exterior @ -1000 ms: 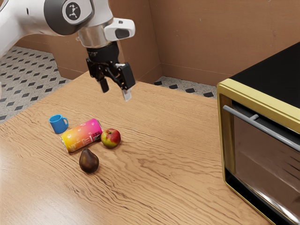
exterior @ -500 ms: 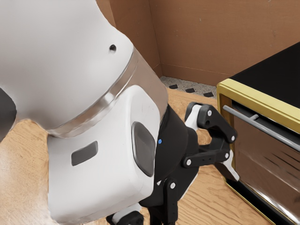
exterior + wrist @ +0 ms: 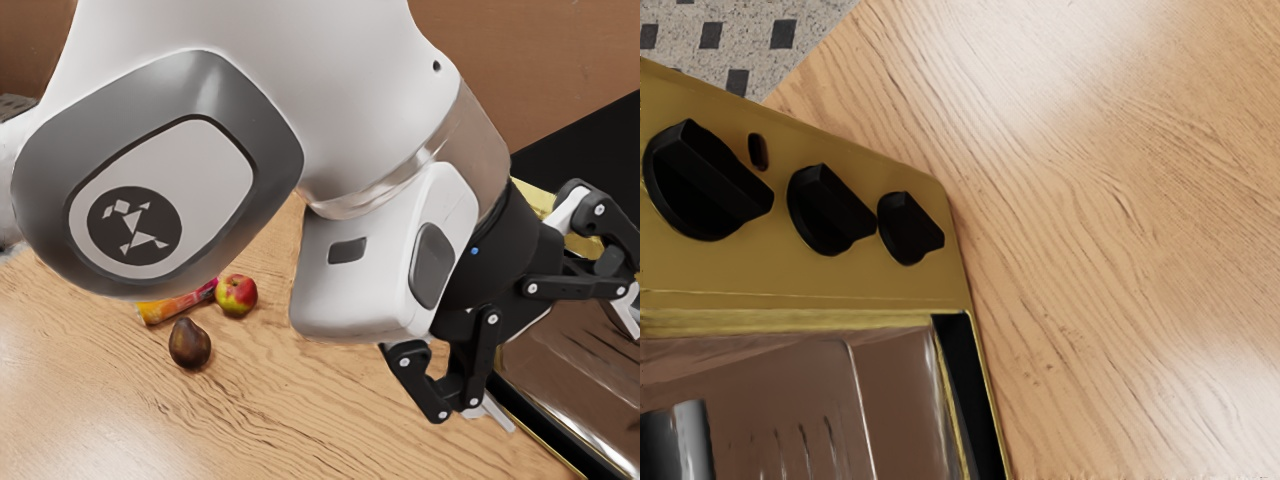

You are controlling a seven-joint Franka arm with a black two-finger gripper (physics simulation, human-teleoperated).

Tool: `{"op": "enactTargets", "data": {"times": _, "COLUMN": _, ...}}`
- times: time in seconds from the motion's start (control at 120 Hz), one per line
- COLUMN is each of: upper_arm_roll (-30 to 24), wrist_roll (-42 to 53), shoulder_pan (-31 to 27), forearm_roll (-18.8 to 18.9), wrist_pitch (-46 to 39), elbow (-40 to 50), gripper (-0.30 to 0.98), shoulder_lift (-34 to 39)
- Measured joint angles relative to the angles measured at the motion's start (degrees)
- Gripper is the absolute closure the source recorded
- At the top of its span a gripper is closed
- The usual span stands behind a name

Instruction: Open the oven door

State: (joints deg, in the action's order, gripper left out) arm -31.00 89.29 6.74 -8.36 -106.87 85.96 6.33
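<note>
Widely spread, the black gripper (image 3: 563,368) hangs near the golden-edged oven (image 3: 790,270).

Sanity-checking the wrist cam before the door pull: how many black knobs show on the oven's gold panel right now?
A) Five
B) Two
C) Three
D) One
C: the wrist view shows three black knobs in a row along the gold panel.

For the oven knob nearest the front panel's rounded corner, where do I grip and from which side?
Pinch the raised bar across that knob, a finger on each long flank, I'd say. Bring the hand in straight at the gold panel, since the bar stands out from it. Mind the neighbouring knob, which sits very close.
</note>
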Motion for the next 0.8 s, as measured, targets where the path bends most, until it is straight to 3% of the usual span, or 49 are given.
{"op": "enactTargets", "data": {"times": 0.183, "upper_arm_roll": 0.0, "wrist_roll": 5.2, "shoulder_pan": -1.8, "forearm_roll": 0.9, "wrist_pitch": -0.6, "elbow": -3.9, "gripper": 0.0, "shoulder_lift": -3.6}}
{"op": "enactTargets", "data": {"times": 0.6, "upper_arm_roll": 0.0, "wrist_roll": 11.3, "shoulder_pan": -7.1, "forearm_roll": 2.8, "wrist_pitch": -1.6, "elbow": -3.1, "gripper": 0.0, "shoulder_lift": -8.0}}
{"op": "enactTargets", "data": {"times": 0.8, "upper_arm_roll": 0.0, "wrist_roll": 12.8, "shoulder_pan": -4.8, "forearm_roll": 3.8, "wrist_pitch": -2.3, "elbow": -3.0, "gripper": 0.0, "shoulder_lift": -9.3}}
